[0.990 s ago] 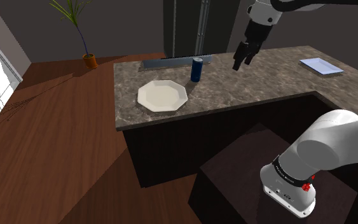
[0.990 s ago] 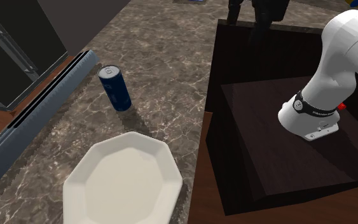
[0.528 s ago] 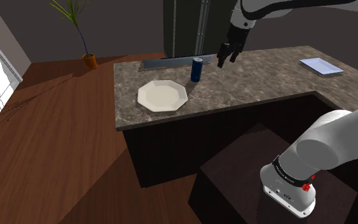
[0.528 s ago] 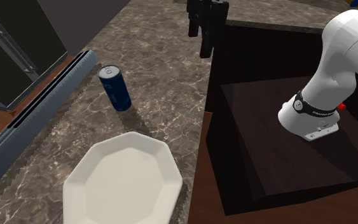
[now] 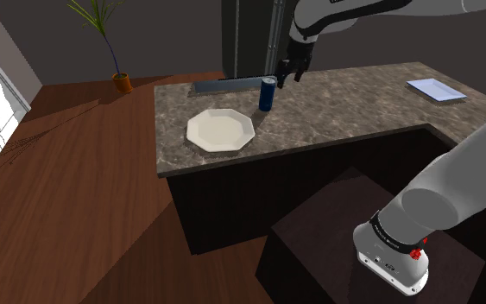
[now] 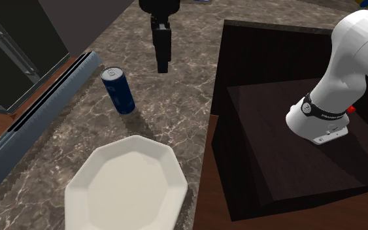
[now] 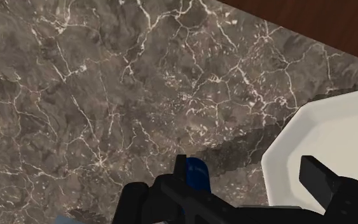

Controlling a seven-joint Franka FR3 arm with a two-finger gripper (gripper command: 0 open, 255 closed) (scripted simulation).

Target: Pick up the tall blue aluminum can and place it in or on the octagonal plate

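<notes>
Blue can (image 6: 118, 90): tall, slim, dark blue, pale-rimmed top, upright on marbled countertop (image 6: 176, 98) near white octagonal plate (image 6: 127, 189). Gripper (image 6: 162, 62) hangs nearby, fingers spread, holding nothing.

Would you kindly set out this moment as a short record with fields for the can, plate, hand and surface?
can: blue can, upright on the counter, apart from the plate
plate: white octagonal plate, flat on the counter
hand: hand, open, above the counter near the can, not touching it
surface: dark marbled counter
task state: can not yet grasped
</notes>
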